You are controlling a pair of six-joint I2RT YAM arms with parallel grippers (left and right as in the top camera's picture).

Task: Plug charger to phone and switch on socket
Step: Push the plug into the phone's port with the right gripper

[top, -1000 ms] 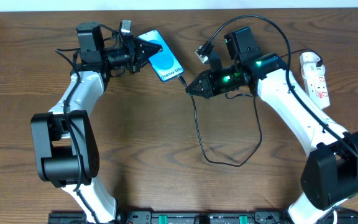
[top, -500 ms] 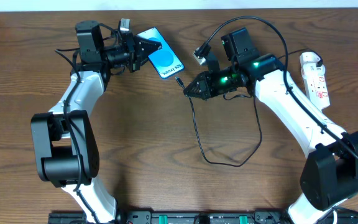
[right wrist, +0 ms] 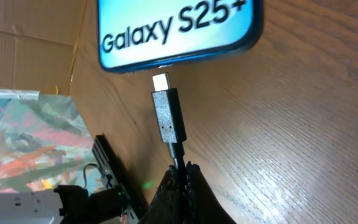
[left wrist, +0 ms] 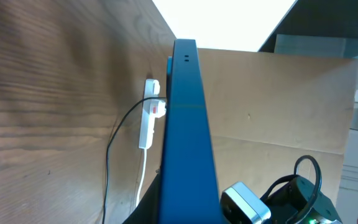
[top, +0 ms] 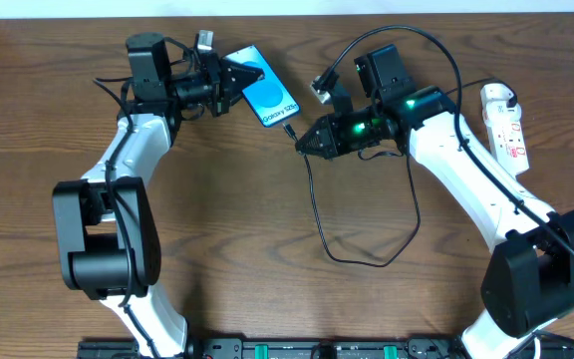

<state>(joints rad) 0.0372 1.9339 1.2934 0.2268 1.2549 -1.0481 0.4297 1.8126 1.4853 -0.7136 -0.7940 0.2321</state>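
Observation:
The phone (top: 269,98) has a bright blue screen with black "Galaxy S25+" text (right wrist: 176,28). My left gripper (top: 229,80) is shut on its far end and holds it; in the left wrist view I see its blue edge (left wrist: 186,124). My right gripper (top: 303,144) is shut on the charger cable (top: 317,214) just behind the small black plug tip (right wrist: 168,115). The tip's metal end sits right at the phone's bottom edge. The white socket strip (top: 506,125) lies at the far right, also seen in the left wrist view (left wrist: 148,118).
The black cable loops on the wooden table (top: 267,279) below my right arm. A second cable (top: 436,45) arcs over the right arm. Cardboard sheets stand at the table's left and right sides. The table's back edge is close behind the phone.
The left gripper shifted the phone slightly right, toward the plug tip. The right gripper moved a little left earlier and now holds still at the phone's edge.

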